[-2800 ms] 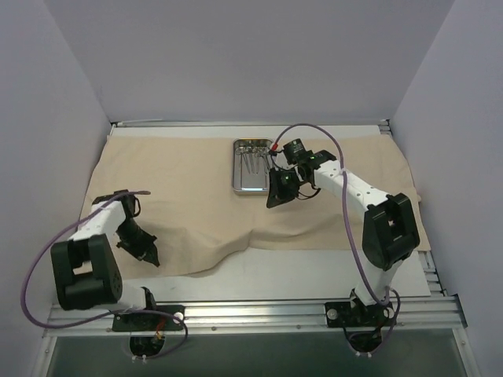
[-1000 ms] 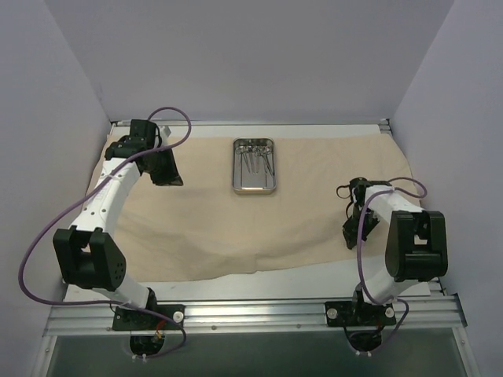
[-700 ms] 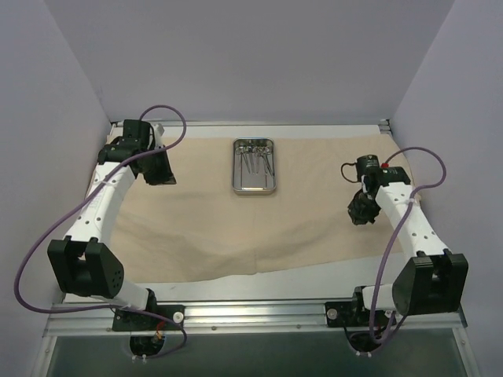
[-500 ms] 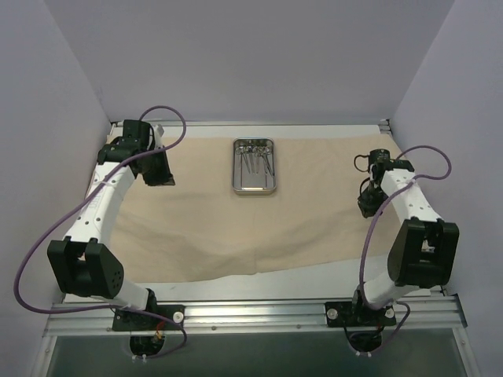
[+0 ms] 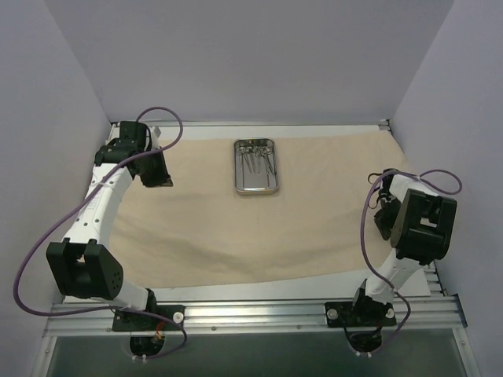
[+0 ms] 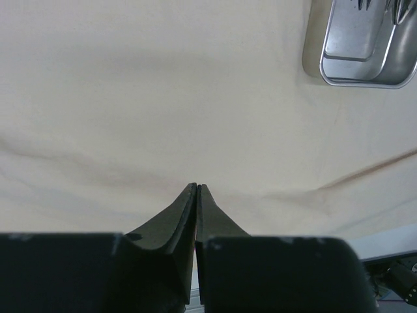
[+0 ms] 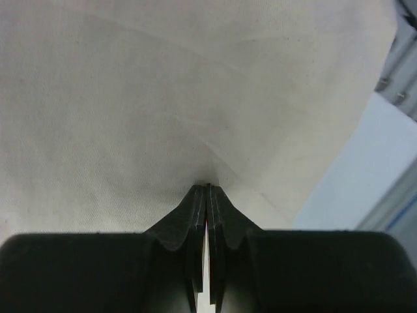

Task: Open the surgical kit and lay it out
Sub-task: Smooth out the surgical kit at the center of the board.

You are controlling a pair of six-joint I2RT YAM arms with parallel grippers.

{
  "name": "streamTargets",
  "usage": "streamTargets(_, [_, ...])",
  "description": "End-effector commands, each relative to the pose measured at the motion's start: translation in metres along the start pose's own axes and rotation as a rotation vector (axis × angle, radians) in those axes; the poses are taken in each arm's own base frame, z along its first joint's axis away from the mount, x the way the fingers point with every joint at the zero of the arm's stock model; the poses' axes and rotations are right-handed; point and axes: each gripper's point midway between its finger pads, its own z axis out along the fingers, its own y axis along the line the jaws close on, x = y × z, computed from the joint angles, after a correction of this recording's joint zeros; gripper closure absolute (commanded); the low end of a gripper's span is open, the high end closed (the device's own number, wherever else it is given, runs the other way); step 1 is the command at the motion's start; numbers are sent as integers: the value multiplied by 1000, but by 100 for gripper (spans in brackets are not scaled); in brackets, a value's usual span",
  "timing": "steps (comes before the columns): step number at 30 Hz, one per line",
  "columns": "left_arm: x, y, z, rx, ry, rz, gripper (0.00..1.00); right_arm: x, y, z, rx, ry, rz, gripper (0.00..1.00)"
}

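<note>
the soft, light cloth (image 5: 236, 228) is pinched near one side by the right claw (image 7: 207, 187); the tray (image 5: 255, 182) may slide.

in my left wrist view the steel tray (image 6: 352, 42) is cut off at the top and right edges, with only the tips of the instruments (image 6: 362, 5) showing. from above they are too small to tell apart, and the right gripper (image 7: 207, 189), with its pinch of cloth wrap (image 7: 130, 98), hides behind its own arm.
</note>
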Motion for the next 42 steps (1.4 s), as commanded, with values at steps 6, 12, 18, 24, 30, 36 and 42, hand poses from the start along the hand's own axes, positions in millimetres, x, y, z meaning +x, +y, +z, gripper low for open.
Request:
streamTargets(6, [-9,7,-17,-6,-66,9,89,11,-107,-35,360,-37,116,100])
streamTargets(12, [-10,15,-13,-39,-64,6,89,-17,-15,-103,-300,-192,20,100])
streamTargets(18, [-6,23,3,-62,-19,-26,89,-21,105,-163,-628,-269,-273,100])
streamTargets(24, [6,43,44,-108,142,-144,94,-33,183,-172,-712,-238,-384,100])
streamTargets(30, [19,66,94,-142,306,-241,98,-26,215,-140,-689,-143,-508,100])
streamTargets(36, [9,85,129,-204,313,-248,98,-6,222,-116,-707,-80,-550,100])
streamTargets(42, [12,111,167,-264,402,-269,98,20,221,-92,-721,1,-536,100])
